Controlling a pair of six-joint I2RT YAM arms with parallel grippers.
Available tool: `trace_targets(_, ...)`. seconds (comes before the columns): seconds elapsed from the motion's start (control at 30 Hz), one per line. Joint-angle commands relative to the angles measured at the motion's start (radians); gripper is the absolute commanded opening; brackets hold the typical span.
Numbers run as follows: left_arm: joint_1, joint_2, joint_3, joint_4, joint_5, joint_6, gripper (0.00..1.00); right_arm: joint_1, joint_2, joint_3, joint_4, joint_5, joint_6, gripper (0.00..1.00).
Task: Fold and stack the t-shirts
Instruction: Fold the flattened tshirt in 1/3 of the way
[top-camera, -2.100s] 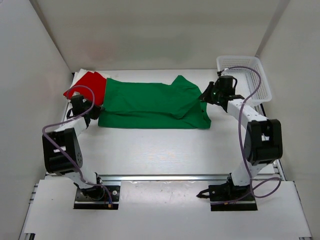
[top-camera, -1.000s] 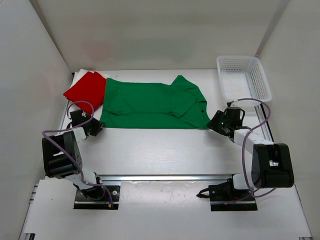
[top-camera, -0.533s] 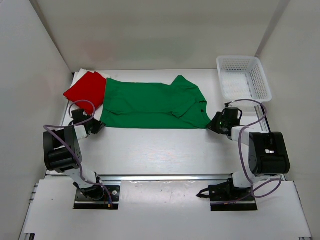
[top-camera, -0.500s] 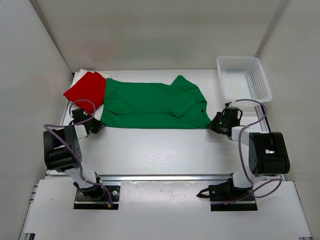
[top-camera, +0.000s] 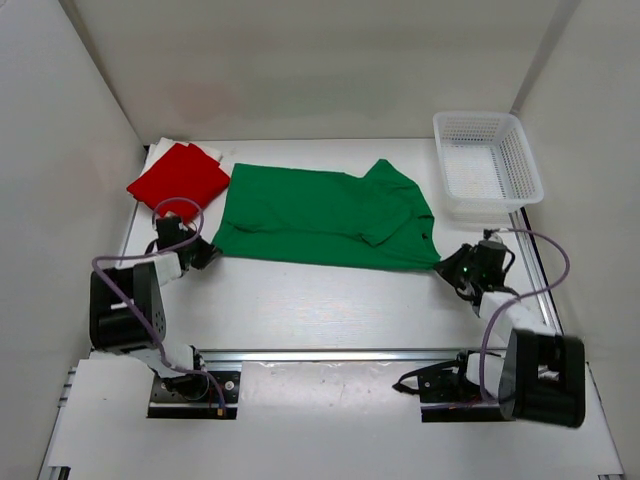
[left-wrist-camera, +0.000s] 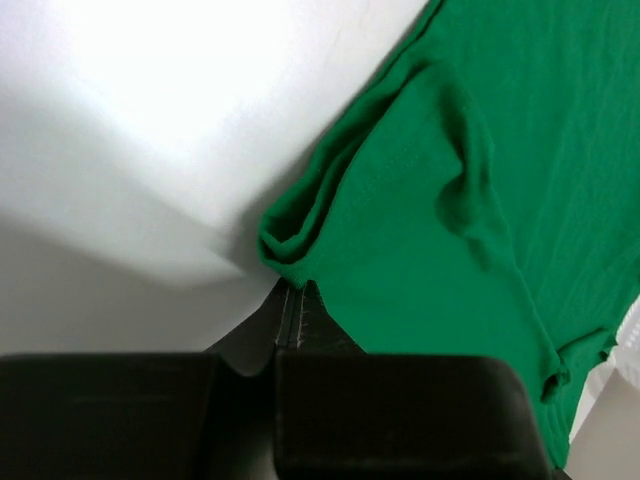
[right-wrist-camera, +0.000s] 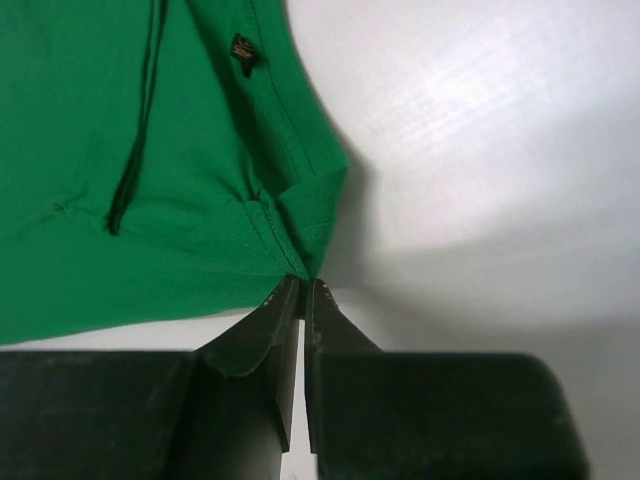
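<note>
The green t-shirt (top-camera: 325, 216) lies spread across the middle of the table, folded lengthwise with a sleeve flap on its right part. My left gripper (top-camera: 207, 251) is shut on its near left corner (left-wrist-camera: 285, 255). My right gripper (top-camera: 447, 266) is shut on its near right corner (right-wrist-camera: 312, 255). The red t-shirt (top-camera: 178, 177) lies folded at the back left. A white t-shirt (top-camera: 160, 148) peeks out from under it. In the wrist views the green t-shirt (left-wrist-camera: 480, 180) (right-wrist-camera: 120, 150) fans out from each pair of pinched jaws.
A white lattice basket (top-camera: 487, 163) stands at the back right, behind my right arm. White walls close in the table on the left, back and right. A metal rail (top-camera: 330, 355) runs along the near edge.
Both grippers have shut on the green t-shirt's near corners and dragged it to the right and nearer. The red t-shirt now lies uncovered. The right arm has swung toward the near right.
</note>
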Motion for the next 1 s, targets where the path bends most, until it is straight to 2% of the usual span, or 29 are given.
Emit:
trace_targets(0.0, 0.021, -0.156, -0.107, -0.050, 0.025, 0.021, 0.00, -0.045, -0.168, -0.095, -0.063, -0.032, 0.047, 0.01)
trace_targets(0.1, 0.090, -0.273, -0.195, -0.138, 0.081, 0.052, 0.00, -0.068, -0.362, -0.149, -0.193, 0.017, 0.053, 0.00)
trace_targets(0.2, 0.164, -0.372, -0.232, -0.249, 0.073, 0.110, 0.00, -0.016, -0.425, -0.119, -0.310, 0.100, 0.050, 0.00)
trace_targets(0.27, 0.143, -0.412, -0.243, -0.283, 0.014, 0.132, 0.10, -0.011, -0.432, -0.125, -0.298, 0.097, 0.053, 0.00)
trace_targets(0.3, 0.120, -0.416, -0.240, -0.284, 0.019, 0.130, 0.28, -0.015, -0.424, -0.122, -0.274, 0.077, 0.047, 0.05)
trace_targets(0.33, 0.110, -0.426, -0.247, -0.274, 0.035, 0.121, 0.42, -0.014, -0.425, -0.114, -0.279, 0.082, 0.030, 0.20)
trace_targets(0.37, 0.113, -0.434, -0.243, -0.268, 0.064, 0.112, 0.46, -0.008, -0.425, -0.090, -0.289, 0.085, 0.019, 0.34)
trace_targets(0.4, 0.118, -0.436, -0.226, -0.266, 0.068, 0.123, 0.54, -0.005, -0.427, -0.068, -0.304, 0.092, 0.014, 0.39)
trace_targets(0.47, 0.092, -0.445, -0.180, -0.294, 0.046, 0.132, 0.58, 0.010, -0.425, -0.015, -0.333, 0.094, -0.021, 0.47)
trace_targets(0.53, 0.017, -0.458, -0.112, -0.323, 0.001, 0.152, 0.53, 0.032, -0.415, 0.041, -0.332, 0.093, -0.041, 0.49)
trace_targets(0.57, -0.020, -0.478, -0.100, -0.317, -0.037, 0.161, 0.50, 0.059, -0.404, 0.056, -0.309, 0.071, -0.051, 0.48)
trace_targets(0.6, -0.040, -0.491, -0.101, -0.305, -0.078, 0.172, 0.49, 0.096, -0.387, 0.070, -0.292, 0.065, -0.052, 0.38)
trace_targets(0.63, -0.086, -0.503, -0.101, -0.280, -0.112, 0.185, 0.47, 0.128, -0.358, 0.075, -0.261, 0.065, -0.052, 0.32)
trace_targets(0.7, -0.126, -0.499, -0.108, -0.237, -0.125, 0.178, 0.43, 0.289, -0.274, 0.099, -0.220, 0.108, -0.048, 0.06)
trace_targets(0.73, -0.138, -0.485, -0.112, -0.226, -0.120, 0.172, 0.40, 0.334, -0.210, 0.130, -0.204, 0.146, -0.053, 0.00)
trace_targets(0.8, -0.144, -0.446, -0.112, -0.189, -0.116, 0.147, 0.39, 0.444, -0.110, 0.171, -0.163, 0.163, -0.068, 0.00)
trace_targets(0.87, -0.121, -0.379, -0.091, -0.154, -0.068, 0.127, 0.38, 0.471, 0.031, 0.223, -0.140, 0.110, -0.078, 0.02)
trace_targets(0.9, -0.121, -0.365, -0.088, -0.140, -0.047, 0.118, 0.37, 0.490, 0.061, 0.249, -0.123, 0.111, -0.076, 0.06)
trace_targets(0.97, -0.140, -0.359, -0.088, -0.122, -0.059, 0.103, 0.37, 0.517, 0.148, 0.274, -0.091, 0.109, -0.082, 0.10)
